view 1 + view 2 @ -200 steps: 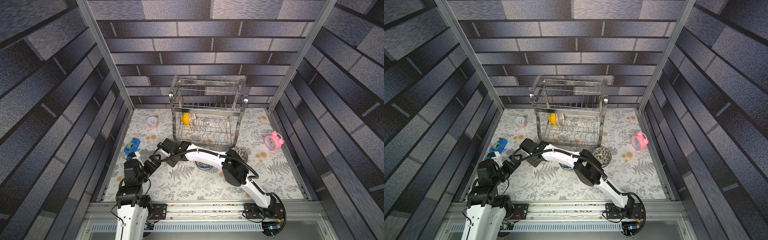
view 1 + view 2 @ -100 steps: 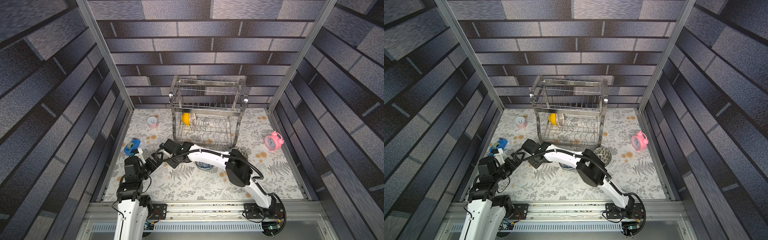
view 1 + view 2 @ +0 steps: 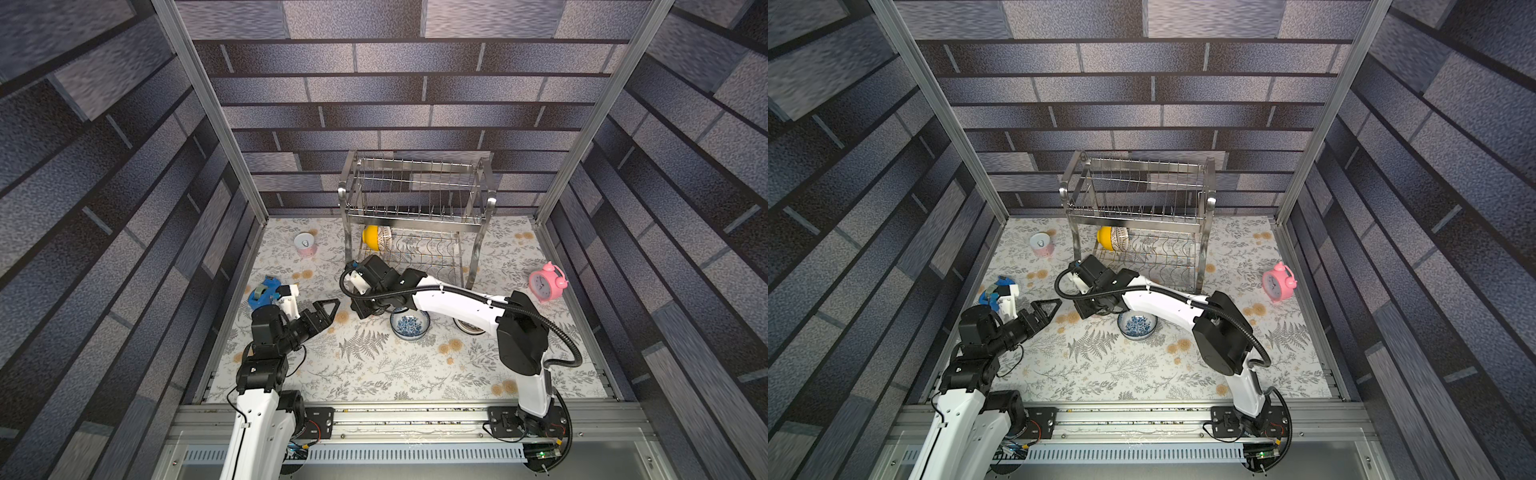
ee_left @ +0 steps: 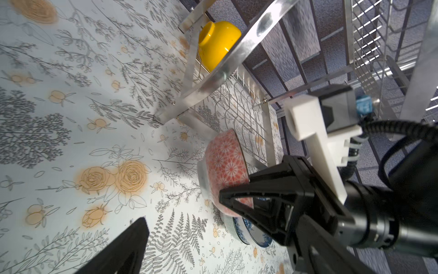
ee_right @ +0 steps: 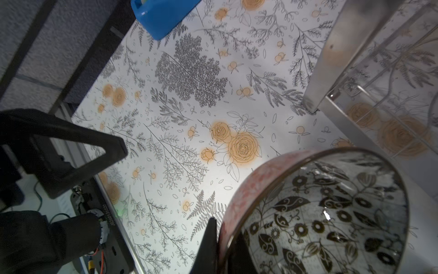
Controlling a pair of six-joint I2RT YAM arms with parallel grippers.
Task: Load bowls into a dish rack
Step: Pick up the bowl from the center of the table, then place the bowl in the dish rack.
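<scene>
So, the right gripper (image 4: 233, 205) is pinched tight on the rim of the pink patterned bowl (image 4: 224, 170). One of its fingers (image 5: 209, 244) sits on the outside of the wall and the other goes inside. The bowl is tipped up on its side. Its inside has a black leaf print and faces the right wrist camera (image 5: 327, 213). It's down low over the table (image 3: 374, 374), just in front of the dish rack (image 3: 415, 216), near the front post on the left arm's side. From the top views you basically can't see the bowl because the right wrist covers it.

The left gripper (image 3: 327, 310) hangs close by, pointing at the right one. Its jaws are apart with nothing in them.

Where the other bowls are:
- The yellow bowl (image 3: 369, 237) is standing on edge in the rack's lower tier, at the end towards the left arm.
- A pale patterned bowl (image 3: 385, 237) is slotted right next to it.
- The blue-and-white bowl (image 3: 409, 325) sits upright on the table, just beside the right wrist.
- A dark bowl (image 3: 469, 328) peeks out from under the right forearm, mostly hidden.

The rack's upper tier has no bowls.

Other stuff lying around: a pink-and-white can (image 3: 305, 244) beside the rack, a pink alarm clock (image 3: 545, 282) on the far side, and a blue tape dispenser (image 3: 262, 291) by the left arm.
</scene>
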